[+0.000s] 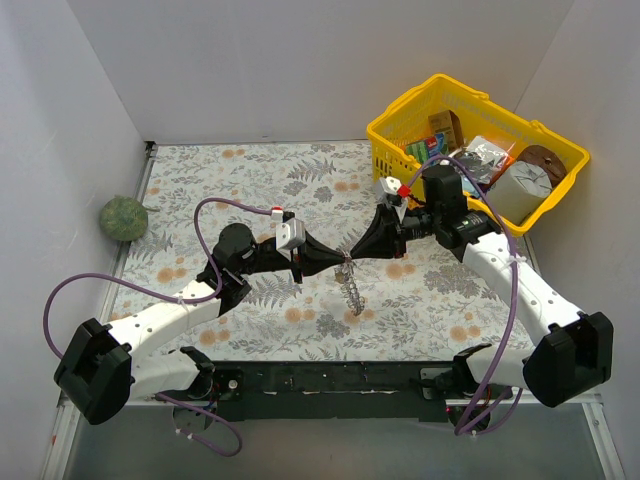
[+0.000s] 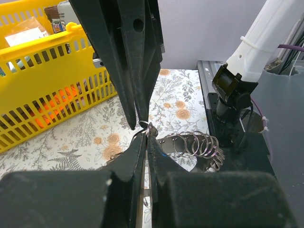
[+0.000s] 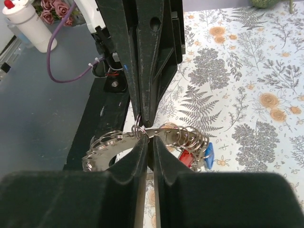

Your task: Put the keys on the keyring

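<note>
Above the middle of the table [image 1: 200,170], the left gripper [image 1: 332,262] is clenched on the keyring [image 1: 351,287] from nine o'clock, and the right gripper [image 1: 362,248] is pinched shut on it from three o'clock. The ring, hung between the tips, is judged to be light, stiff, slippery wire, best gripped on bare rim, clear of the dangling keys [image 3: 187,157].

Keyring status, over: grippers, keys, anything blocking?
Left gripper, right gripper both shut on keyring, tip to tip. Red key, blue key hang beside its rim. Yellow basket stands clear.
</note>
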Robot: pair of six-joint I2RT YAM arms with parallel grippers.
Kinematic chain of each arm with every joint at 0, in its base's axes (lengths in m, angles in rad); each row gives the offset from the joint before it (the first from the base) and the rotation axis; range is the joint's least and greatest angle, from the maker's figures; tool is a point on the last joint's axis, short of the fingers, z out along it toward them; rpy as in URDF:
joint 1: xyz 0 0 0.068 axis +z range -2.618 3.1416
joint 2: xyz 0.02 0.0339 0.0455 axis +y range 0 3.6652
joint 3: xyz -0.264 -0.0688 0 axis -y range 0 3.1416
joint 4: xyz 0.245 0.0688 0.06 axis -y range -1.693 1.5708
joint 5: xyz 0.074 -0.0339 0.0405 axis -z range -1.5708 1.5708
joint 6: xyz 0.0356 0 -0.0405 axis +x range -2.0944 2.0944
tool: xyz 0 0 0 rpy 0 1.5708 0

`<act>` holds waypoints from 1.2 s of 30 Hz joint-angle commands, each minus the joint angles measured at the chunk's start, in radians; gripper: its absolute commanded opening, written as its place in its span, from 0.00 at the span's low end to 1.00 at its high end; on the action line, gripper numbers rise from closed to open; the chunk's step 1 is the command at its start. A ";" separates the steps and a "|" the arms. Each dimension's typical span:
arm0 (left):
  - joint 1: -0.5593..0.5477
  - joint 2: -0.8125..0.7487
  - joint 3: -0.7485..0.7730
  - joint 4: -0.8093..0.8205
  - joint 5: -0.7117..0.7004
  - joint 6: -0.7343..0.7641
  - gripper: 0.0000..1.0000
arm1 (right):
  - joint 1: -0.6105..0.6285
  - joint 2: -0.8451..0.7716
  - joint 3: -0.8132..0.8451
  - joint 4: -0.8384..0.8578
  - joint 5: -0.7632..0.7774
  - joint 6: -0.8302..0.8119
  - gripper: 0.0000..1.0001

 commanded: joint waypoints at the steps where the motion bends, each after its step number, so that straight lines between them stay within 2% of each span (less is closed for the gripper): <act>1: 0.003 -0.038 0.030 0.038 0.009 0.003 0.00 | 0.005 0.003 0.040 -0.019 -0.042 -0.024 0.07; 4: 0.003 -0.043 0.027 0.032 0.003 0.009 0.00 | 0.005 -0.005 0.040 -0.030 -0.036 -0.041 0.01; 17: 0.003 -0.077 0.037 -0.048 0.002 0.072 0.00 | 0.005 -0.029 0.043 -0.123 -0.014 -0.141 0.01; 18: 0.003 -0.078 0.040 -0.054 0.004 0.073 0.00 | 0.005 -0.032 0.046 -0.120 -0.013 -0.141 0.04; 20: 0.002 -0.080 0.040 -0.057 0.007 0.073 0.00 | 0.005 -0.037 0.048 -0.110 -0.025 -0.126 0.19; 21: 0.003 -0.078 0.040 -0.057 0.009 0.072 0.00 | 0.005 -0.037 0.048 -0.091 -0.023 -0.112 0.32; 24: 0.002 -0.078 0.034 -0.047 0.013 0.066 0.00 | 0.007 -0.042 0.042 -0.041 -0.043 -0.072 0.42; 29: 0.003 -0.072 0.031 -0.034 0.015 0.057 0.00 | 0.021 -0.058 0.003 0.079 -0.049 0.025 0.44; 33: 0.003 -0.070 0.033 -0.028 0.018 0.052 0.00 | 0.040 -0.040 0.006 0.085 -0.059 0.039 0.36; 36: 0.003 -0.070 0.033 -0.028 0.019 0.052 0.00 | 0.050 -0.026 0.008 0.084 -0.054 0.037 0.35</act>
